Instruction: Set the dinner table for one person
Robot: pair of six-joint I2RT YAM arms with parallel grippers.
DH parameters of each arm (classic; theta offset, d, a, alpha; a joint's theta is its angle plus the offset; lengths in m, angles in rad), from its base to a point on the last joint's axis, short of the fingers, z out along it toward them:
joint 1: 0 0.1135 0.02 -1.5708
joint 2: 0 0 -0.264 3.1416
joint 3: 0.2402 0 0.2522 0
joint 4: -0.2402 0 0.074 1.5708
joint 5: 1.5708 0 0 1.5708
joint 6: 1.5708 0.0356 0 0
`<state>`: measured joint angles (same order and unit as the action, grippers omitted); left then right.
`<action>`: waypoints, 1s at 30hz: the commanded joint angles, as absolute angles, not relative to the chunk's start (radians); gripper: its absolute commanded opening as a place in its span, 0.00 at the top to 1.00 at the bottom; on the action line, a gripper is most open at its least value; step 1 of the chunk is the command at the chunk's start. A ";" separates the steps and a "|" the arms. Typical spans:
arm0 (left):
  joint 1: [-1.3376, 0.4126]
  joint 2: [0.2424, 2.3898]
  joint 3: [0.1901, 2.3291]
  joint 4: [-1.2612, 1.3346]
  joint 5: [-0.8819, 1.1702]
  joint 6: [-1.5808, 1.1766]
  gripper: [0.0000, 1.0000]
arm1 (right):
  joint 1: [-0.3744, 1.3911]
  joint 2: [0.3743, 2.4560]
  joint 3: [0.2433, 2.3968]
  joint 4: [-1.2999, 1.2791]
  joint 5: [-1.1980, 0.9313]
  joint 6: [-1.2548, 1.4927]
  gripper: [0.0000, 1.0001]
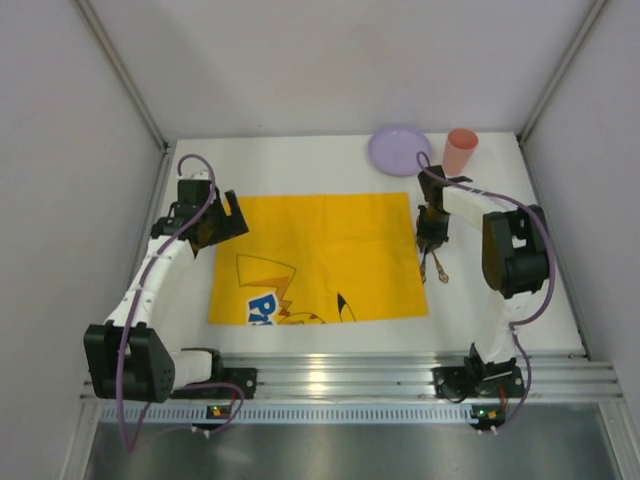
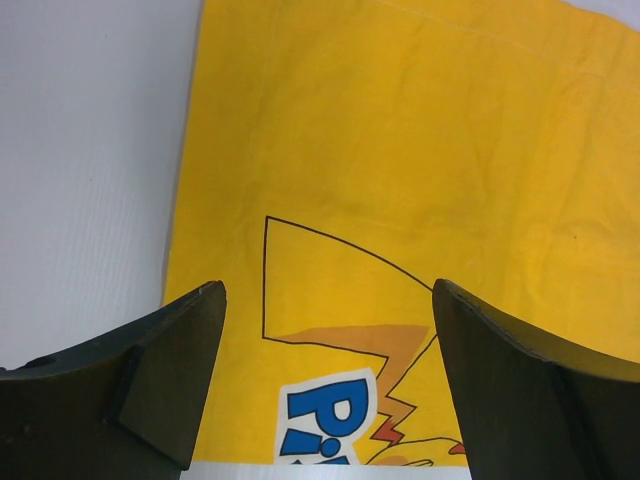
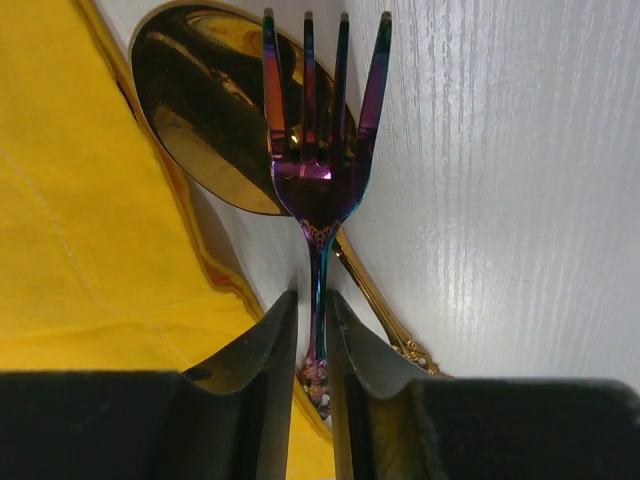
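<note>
A: R fingers, state?
B: Narrow, pinched on the handle of a rainbow-tinted fork. Its tines lie over the bowl of a gold spoon. Both sit just off the rt edge of the yellow cartoon placemat.
A: L fingers?
B: Spread wide, hanging over the placemat's far-left corner.
A: Counter, looks?
B: Big white rectangle, matte, flat, plain; faint fine streaks close up. It fills the space btwn the grey walls, w/ both arms bolted at its near edge. Placemat lies mid-counter. Lilac plate & pink cup stand at the far-rt corner, side by side; can't tell if they touch.
</note>
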<state>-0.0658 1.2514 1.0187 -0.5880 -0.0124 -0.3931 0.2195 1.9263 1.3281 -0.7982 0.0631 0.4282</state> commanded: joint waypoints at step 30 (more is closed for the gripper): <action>-0.597 1.532 1.247 -0.102 0.658 -0.650 0.20 | 0.224 1.523 1.453 -1.008 -0.033 0.515 1.00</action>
<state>-0.5495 1.5204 1.2507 -0.3611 0.4984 -0.5182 0.2203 1.5860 1.4036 -0.9600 0.0624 0.4839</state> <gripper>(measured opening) 0.812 0.022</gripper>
